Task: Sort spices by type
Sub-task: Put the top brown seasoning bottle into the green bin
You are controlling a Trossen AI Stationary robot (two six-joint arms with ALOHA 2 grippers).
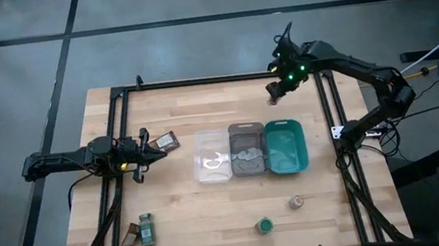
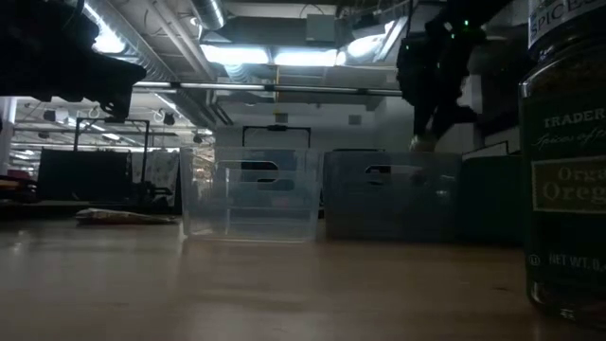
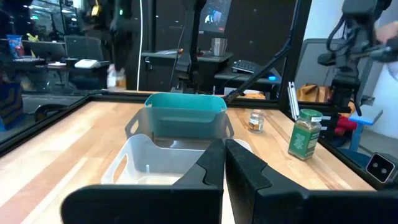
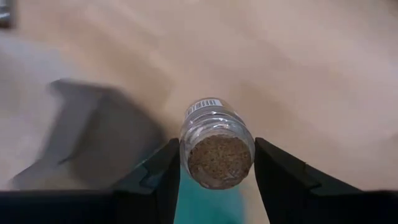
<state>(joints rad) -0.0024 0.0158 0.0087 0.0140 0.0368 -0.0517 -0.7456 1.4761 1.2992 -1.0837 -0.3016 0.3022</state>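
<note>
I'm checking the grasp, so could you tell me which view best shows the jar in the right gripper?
The right wrist view: the jar sits large between the fingers. The high and low views show it tiny; the left wrist view doesn't clearly show it.

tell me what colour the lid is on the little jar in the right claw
Pinkish-brown, cork-like, on the small clear glass jar held in the right claw; right wrist view shows it best.
</note>
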